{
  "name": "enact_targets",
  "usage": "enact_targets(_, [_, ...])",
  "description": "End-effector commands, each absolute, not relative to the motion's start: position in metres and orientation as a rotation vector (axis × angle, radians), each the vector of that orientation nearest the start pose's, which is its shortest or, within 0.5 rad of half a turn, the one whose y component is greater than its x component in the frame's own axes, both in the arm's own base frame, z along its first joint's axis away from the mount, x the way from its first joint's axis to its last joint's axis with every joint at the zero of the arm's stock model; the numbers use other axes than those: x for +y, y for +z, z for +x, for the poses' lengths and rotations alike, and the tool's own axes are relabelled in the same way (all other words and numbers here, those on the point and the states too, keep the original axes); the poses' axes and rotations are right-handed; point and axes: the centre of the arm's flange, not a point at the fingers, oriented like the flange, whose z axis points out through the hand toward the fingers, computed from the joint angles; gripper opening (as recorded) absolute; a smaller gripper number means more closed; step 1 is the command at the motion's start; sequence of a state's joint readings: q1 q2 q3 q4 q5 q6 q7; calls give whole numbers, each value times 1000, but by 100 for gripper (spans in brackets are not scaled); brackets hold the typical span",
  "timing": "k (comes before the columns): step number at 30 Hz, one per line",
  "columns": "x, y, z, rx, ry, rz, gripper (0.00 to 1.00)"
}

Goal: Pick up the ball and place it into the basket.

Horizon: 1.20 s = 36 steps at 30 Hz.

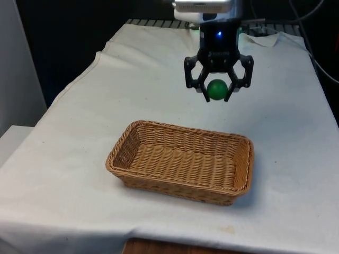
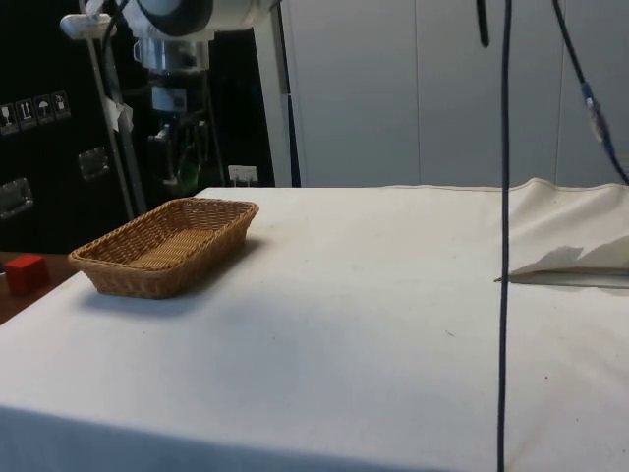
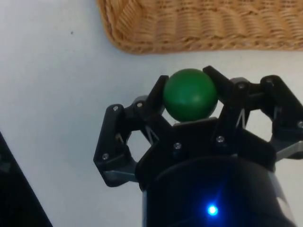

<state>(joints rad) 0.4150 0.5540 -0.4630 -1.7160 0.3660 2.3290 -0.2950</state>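
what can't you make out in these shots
- Side view: the top edge cuts off the arm, so the ball and gripper cannot be placed there against the basket.
- Wrist view: the edge cuts off most of the basket, and its inside is out of frame.

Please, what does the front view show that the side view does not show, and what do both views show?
Front view: the claw is shut on the green ball and holds it in the air above the cloth, beyond the far rim of the wicker basket; the whole inside of the basket is visible with nothing in it.

Side view: a small red block sits on a brown surface past the table edge, near the basket, and a dark cable hangs down in front of the table.

Both: the wicker basket resting on the white cloth.
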Motion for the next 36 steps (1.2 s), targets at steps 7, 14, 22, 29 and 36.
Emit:
enact_targets(7, [-2,289,695,-134,-224,-3102,0])
enact_targets(14, [-25,265,716,-130,-227,-3100,0])
enact_targets(22, [-45,244,729,-127,-241,-3110,0])
enact_targets(29, [-58,220,736,-120,-252,-3103,0])
enact_targets(36, [-64,200,739,-115,-253,-3098,0])
